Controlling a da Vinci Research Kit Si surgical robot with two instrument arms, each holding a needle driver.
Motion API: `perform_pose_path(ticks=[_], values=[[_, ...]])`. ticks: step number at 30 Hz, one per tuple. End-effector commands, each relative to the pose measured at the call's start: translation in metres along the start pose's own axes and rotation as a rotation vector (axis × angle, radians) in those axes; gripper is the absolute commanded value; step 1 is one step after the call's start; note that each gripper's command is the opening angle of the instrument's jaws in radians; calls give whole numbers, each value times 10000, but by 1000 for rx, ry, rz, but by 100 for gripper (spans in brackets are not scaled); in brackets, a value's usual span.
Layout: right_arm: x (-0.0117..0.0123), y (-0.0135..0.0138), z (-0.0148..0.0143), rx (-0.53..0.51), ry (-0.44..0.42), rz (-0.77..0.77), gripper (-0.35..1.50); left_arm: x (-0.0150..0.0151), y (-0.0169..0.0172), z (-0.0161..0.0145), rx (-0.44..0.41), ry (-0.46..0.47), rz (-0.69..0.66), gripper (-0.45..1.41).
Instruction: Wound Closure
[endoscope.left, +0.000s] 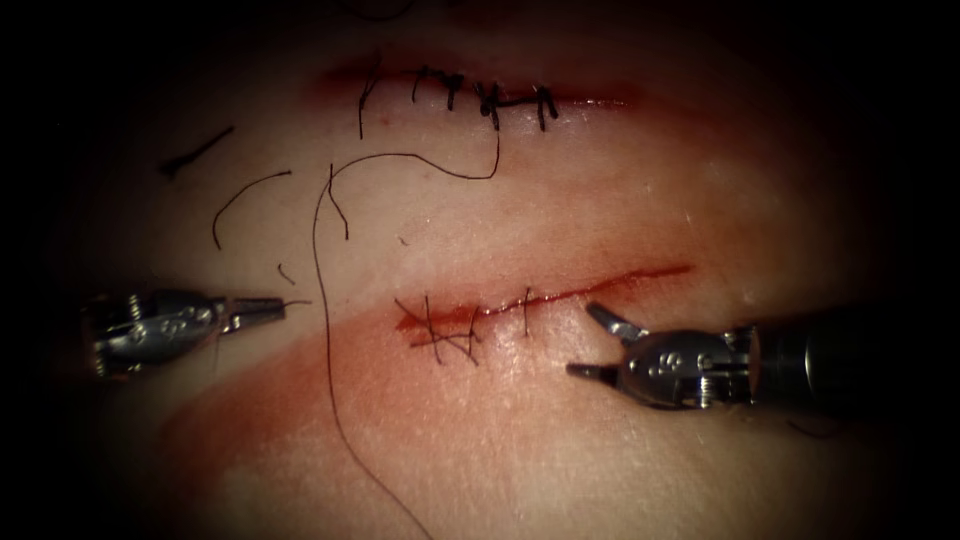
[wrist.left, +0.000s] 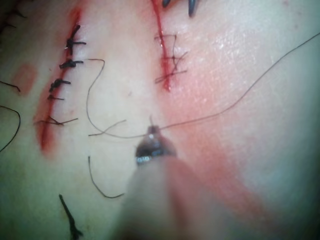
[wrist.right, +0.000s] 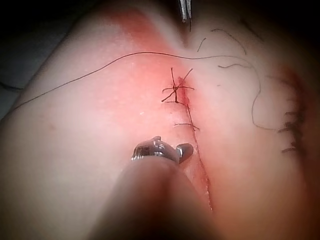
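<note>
The lower cut (endoscope.left: 600, 285) runs across the tissue (endoscope.left: 560, 460), with several stitches (endoscope.left: 440, 335) crossing its left part; its right part gapes red. My right tool (endoscope.left: 581, 340) sits just below the cut's right part, jaws open and holding nothing; from its own wrist it appears again (wrist.right: 162, 149) beside the cut (wrist.right: 200, 160). My left tool (endoscope.left: 268, 311) lies left of the cut, jaws shut on a short end of thread (endoscope.left: 298, 302). A long thread (endoscope.left: 318, 260) runs past that tip, from the upper stitched cut down to the picture's lower edge. It passes the left tool's tip (wrist.left: 152, 135).
An upper cut (endoscope.left: 480, 95) is closed with several dark stitches. Cut ends of thread (endoscope.left: 245, 195) and a thicker dark piece (endoscope.left: 197, 151) lie on the tissue at upper left. Red fluid stains the tissue below the lower cut.
</note>
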Motion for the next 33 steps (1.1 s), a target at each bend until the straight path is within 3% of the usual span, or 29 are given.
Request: perform_pose_path(ticks=[1,5,7,8,9,10,12,20,33], values=[[-1,-9,7,4,0,0,148,-17,-5,0,12,-5,-7,-10],[-3,-12,9,1,0,-2,148,-46,-18,5,34,-11,-44,15],[-5,-13,10,5,-3,2,148,-57,-21,18,47,-10,-73,19],[-9,-16,10,7,-5,-2,148,-76,-21,38,43,5,-116,71],[-10,-17,10,7,-4,3,148,-81,-21,43,34,11,-130,83],[-13,-18,10,11,-7,0,148,-89,-22,53,15,23,-153,108],[-15,-18,9,15,-10,3,148,-91,-23,57,8,27,-177,126],[-19,-26,13,13,-13,5,148,-94,-23,67,21,27,-175,133],[-26,-42,20,39,-45,16,148,-160,-34,123,106,25,-94,130]])
